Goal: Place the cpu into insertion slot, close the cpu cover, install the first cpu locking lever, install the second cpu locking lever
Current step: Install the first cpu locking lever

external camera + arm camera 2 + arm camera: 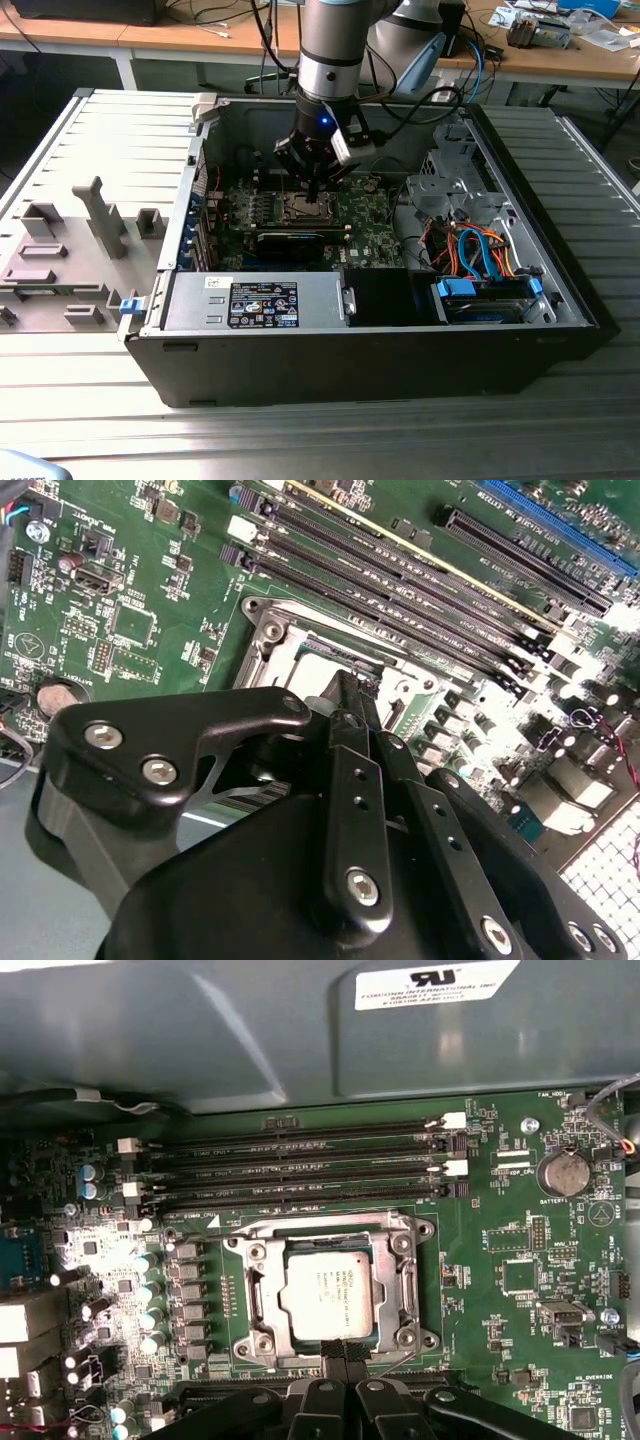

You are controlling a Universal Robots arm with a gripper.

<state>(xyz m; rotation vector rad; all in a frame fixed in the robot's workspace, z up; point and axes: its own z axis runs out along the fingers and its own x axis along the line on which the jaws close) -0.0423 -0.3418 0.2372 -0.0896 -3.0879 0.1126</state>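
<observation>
The arm reaches down into an open computer case (560, 300) that lies on its side on a ribbed grey surface (300, 440). The pincer (315, 185) hangs just above the green motherboard (375, 225), directly over the socket area.

In the first wrist view the pincer (342, 1352) has its two black fingers (330, 1360) pressed together, tips side by side with no gap seen between them. The tips sit at the near edge of the socket, at or just over the metal frame; whether they actually touch it cannot be told. Nothing is held between them.

Just ahead of the fingertips lies the cpu (325, 1295), its dull silver top facing up, seated flat in the insertion slot (268, 1295). The cpu cover (330, 1232) lies down around the chip, which shows through its square window. Whether the locking levers are latched cannot be made out.

Beyond the socket, farther from the pincer, run four long dark memory slots (300, 1165), and beyond them rises a grey metal housing (250, 1030). To one side of the pincer stands a cluster of small silver capacitors (145, 1290); to the other side lies a round coin battery (563, 1172).

In the second wrist view the closed fingers (350, 780) point down at the socket's silvery rim (275, 630), with the memory slots (400, 590) running alongside it.
</observation>
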